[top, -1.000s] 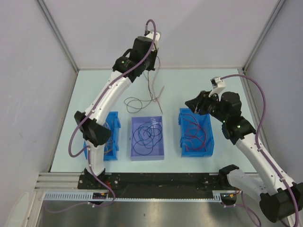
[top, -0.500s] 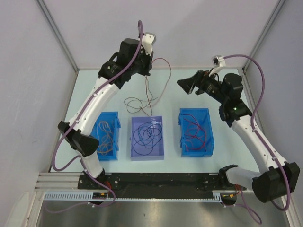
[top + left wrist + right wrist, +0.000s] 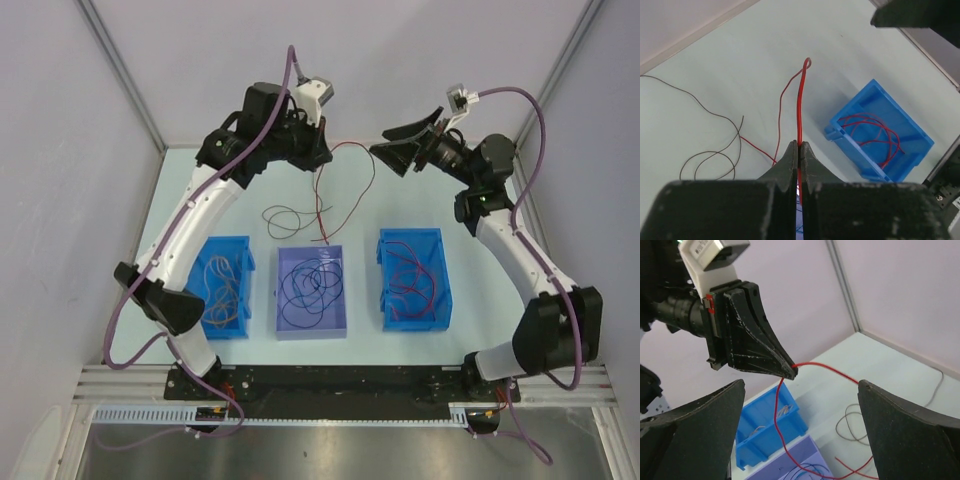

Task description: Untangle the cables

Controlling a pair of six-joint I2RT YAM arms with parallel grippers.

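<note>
My left gripper [image 3: 320, 160] is raised at the back of the table, shut on a thin red cable [image 3: 368, 165]. The cable arcs out to the right and hangs down toward the purple bin [image 3: 312, 332]. In the left wrist view the red cable [image 3: 800, 105] runs straight up out of the closed tips [image 3: 799, 145]. My right gripper [image 3: 384, 148] hangs close to the right of it, wide open, with nothing between its fingers. In the right wrist view the red cable [image 3: 832, 370] loops from the left gripper [image 3: 791, 371] across the gap of the right gripper [image 3: 801, 385].
Three bins stand in a row. The left blue bin [image 3: 243, 290] holds tan cables, the purple bin dark cables, and the right blue bin [image 3: 412, 322] red cables. A loose dark cable [image 3: 285, 215] lies on the table behind the purple bin. Walls close off the back and sides.
My right gripper rose from above the right blue bin, swung back-left toward the left gripper, and opened wide. My left gripper shifted slightly, still holding the red cable.
</note>
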